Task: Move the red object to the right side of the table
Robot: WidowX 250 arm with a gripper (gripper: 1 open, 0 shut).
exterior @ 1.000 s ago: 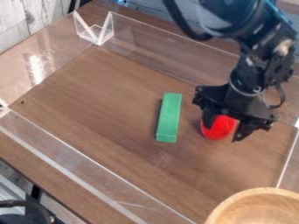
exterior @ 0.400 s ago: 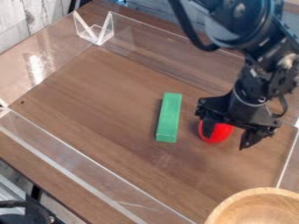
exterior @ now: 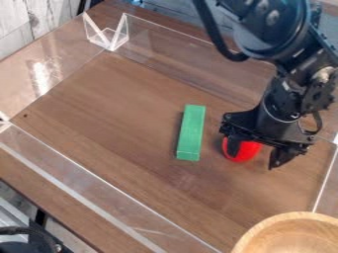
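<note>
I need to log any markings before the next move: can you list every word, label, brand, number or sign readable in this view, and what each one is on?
None: no readable text, label, brand, number or sign shows anywhere in this view.
Long green rectangular block: plain faces, no marking.
Small round red toy fruit: plain.
Black robot gripper: no legible marking.
Round light wooden bowl: plain.

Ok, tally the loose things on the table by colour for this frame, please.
Red: 1, the red object
Green: 1, the green block
Light wood: 1, the bowl
Total: 3
</note>
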